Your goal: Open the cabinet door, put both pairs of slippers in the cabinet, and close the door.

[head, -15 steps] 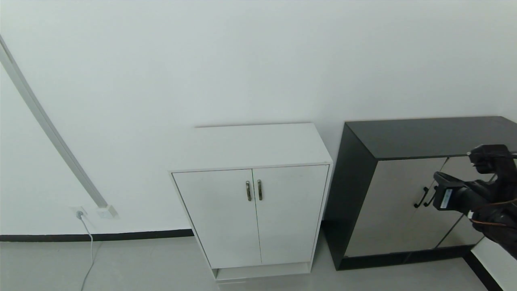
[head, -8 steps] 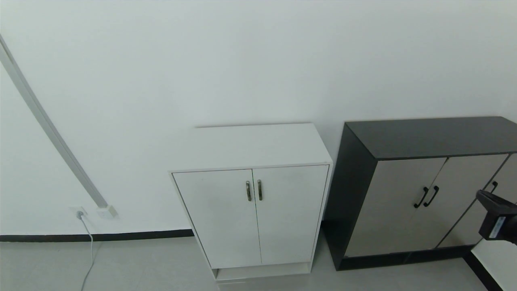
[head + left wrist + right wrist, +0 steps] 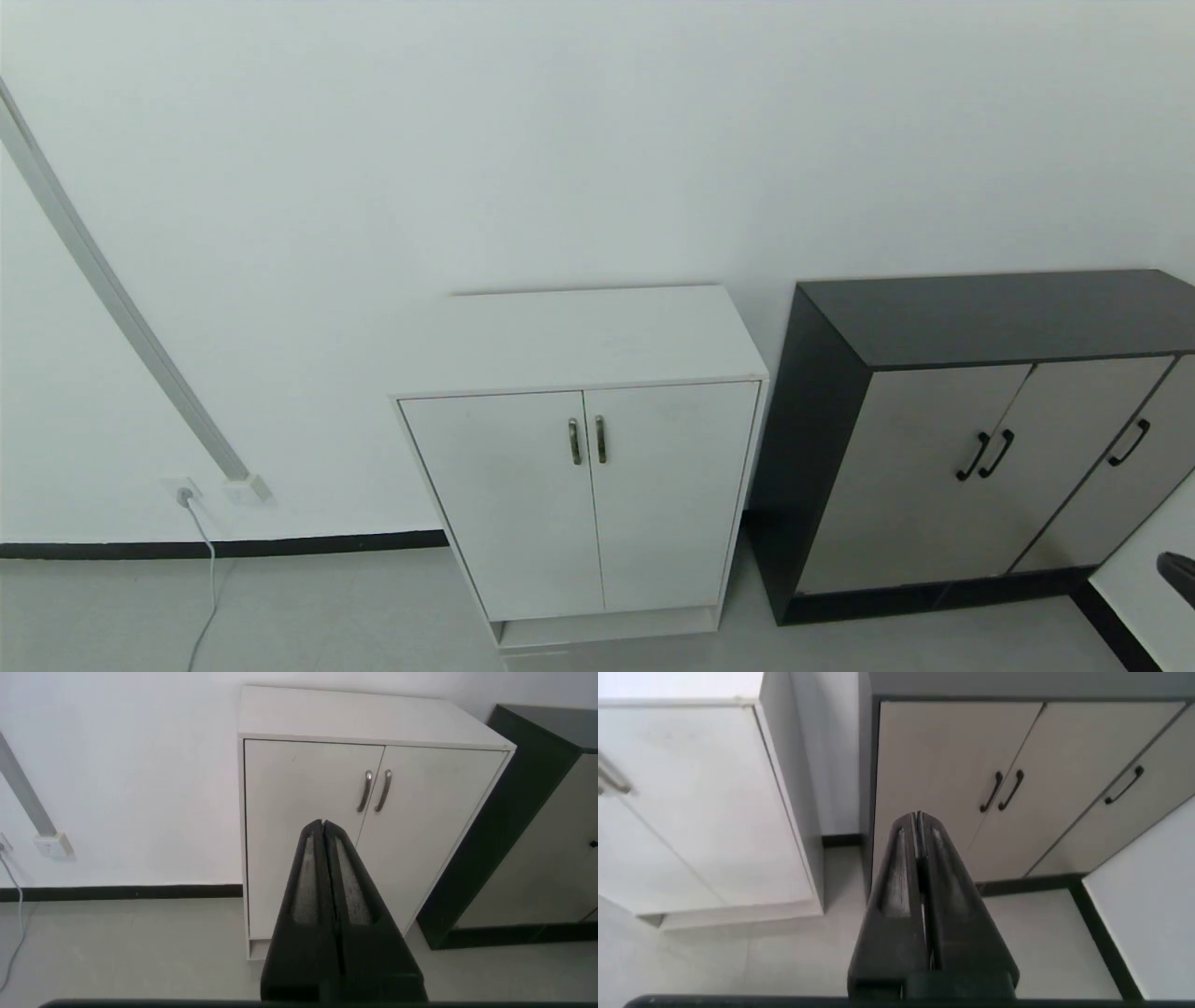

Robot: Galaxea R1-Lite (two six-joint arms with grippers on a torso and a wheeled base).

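The left gripper [image 3: 324, 831] has its two fingers pressed flat together along their whole length, with nothing between them. It points at the front of the white cabinet [image 3: 374, 784], which stands beyond it and well apart from the tips. The right gripper [image 3: 918, 821] is likewise closed tight, finger against finger, and carries nothing. It hangs well out in front of the black cabinet, pointing at its left door.

The white cabinet stands on the floor against the white wall [image 3: 597, 140], in the middle of the scene. Its two doors [image 3: 509, 504] are both shut and flush with each other. Two upright metal handles [image 3: 575, 441] sit side by side at the meeting edges, high on the doors. A shallow recess runs under the doors at floor level.

Just to its right stands a wider black cabinet [image 3: 980, 317] with grey door fronts and curved black handles, all of its doors shut.

Left of the white cabinet, low on the wall, is a socket [image 3: 182, 489] with a plug in it. A pale cable [image 3: 210, 579] drops from it to the floor. A grey cable duct [image 3: 103, 280] slants up the wall from just beside the socket. A black skirting strip [image 3: 224, 544] runs along the foot of the wall.
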